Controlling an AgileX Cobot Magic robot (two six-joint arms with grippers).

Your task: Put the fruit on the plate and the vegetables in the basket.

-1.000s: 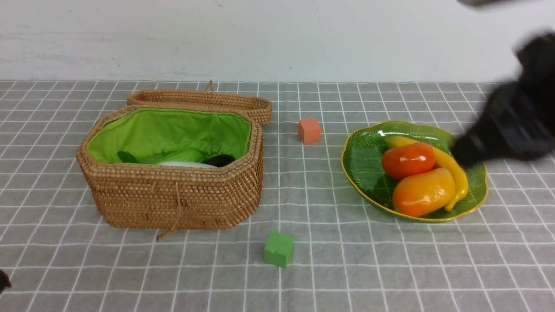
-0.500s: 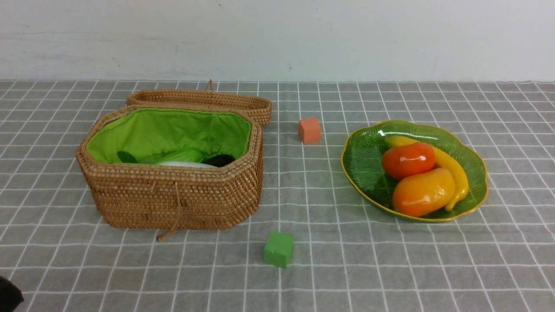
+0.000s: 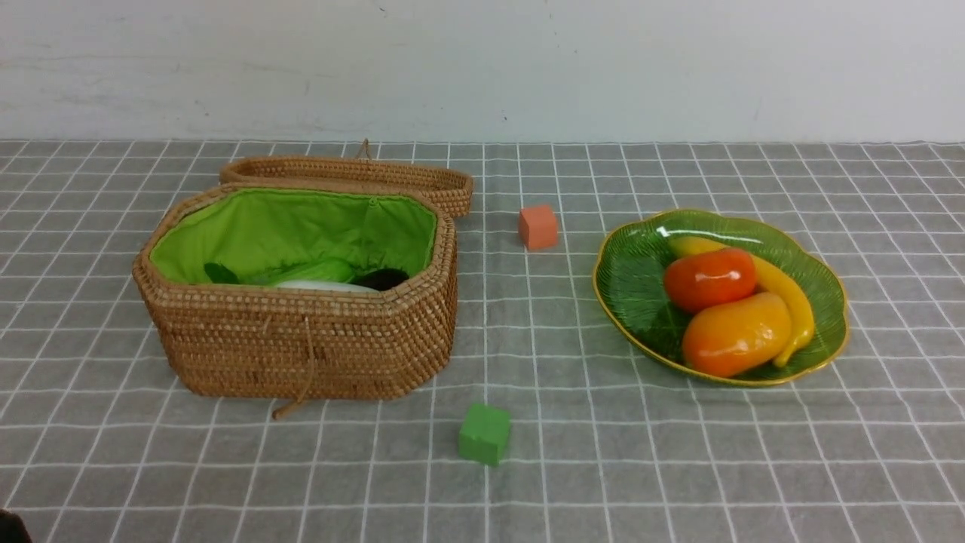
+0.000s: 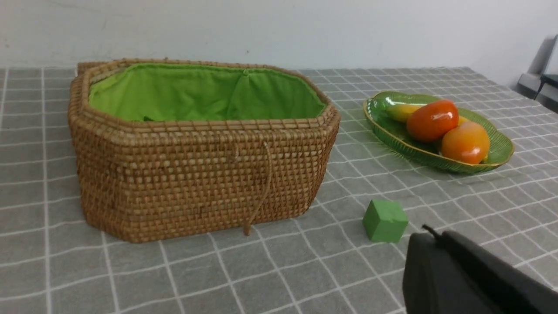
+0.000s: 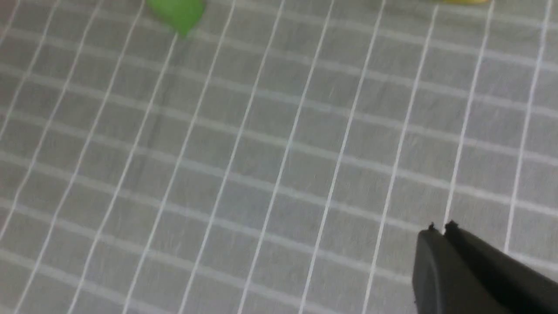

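The green leaf-shaped plate at the right holds the mango, the persimmon and the banana. The open wicker basket at the left holds the white radish, a green vegetable and the dark eggplant, all partly hidden by its rim. My left gripper is shut and empty, well above the cloth near the green cube. My right gripper is shut and empty over bare cloth. Basket and plate also show in the left wrist view.
A small green cube lies in front of the basket and shows in the left wrist view. A small orange cube lies between basket and plate. The basket's lid lies open behind it. A grey checked cloth covers the table.
My right arm, over the plate's right side a second ago, has pulled out of the front view. The dark bit of my left arm at the lower left corner shifted slightly.
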